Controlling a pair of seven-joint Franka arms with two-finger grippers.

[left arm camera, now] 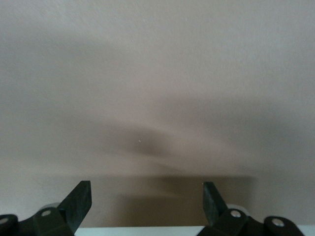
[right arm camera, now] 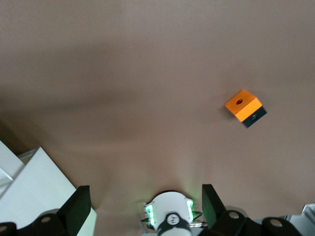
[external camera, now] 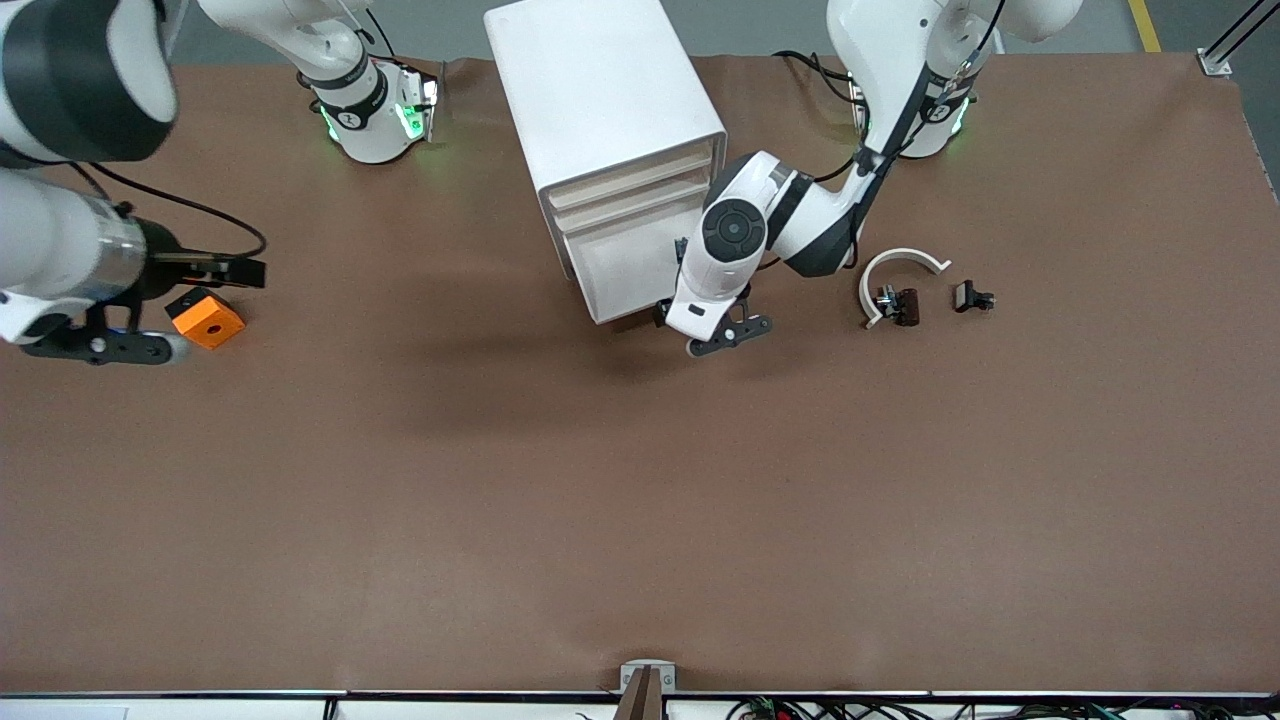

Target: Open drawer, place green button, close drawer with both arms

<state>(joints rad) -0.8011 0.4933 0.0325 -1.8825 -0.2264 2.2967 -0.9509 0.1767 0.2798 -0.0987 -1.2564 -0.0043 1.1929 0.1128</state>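
The white cabinet (external camera: 600, 100) stands between the arms' bases, and its stacked drawers (external camera: 640, 210) with pale beige front strips look shut. My left gripper (external camera: 668, 315) is low at the front of the cabinet, by its lowest drawer front. In the left wrist view this gripper (left arm camera: 146, 201) is open and empty, with a white edge (left arm camera: 147, 231) between its fingers. My right gripper (external camera: 240, 272) is high over the table's right-arm end, above the orange-and-black block (external camera: 205, 320). It is open and empty in the right wrist view (right arm camera: 146, 206). The button is out of view.
A white arc (external camera: 900, 265) with small black clips (external camera: 898, 305) (external camera: 972, 297) lies toward the left arm's end, beside the left arm's wrist. The right wrist view shows the orange-and-black block (right arm camera: 244, 108), the right arm's base (right arm camera: 170, 216) and the cabinet (right arm camera: 29, 196).
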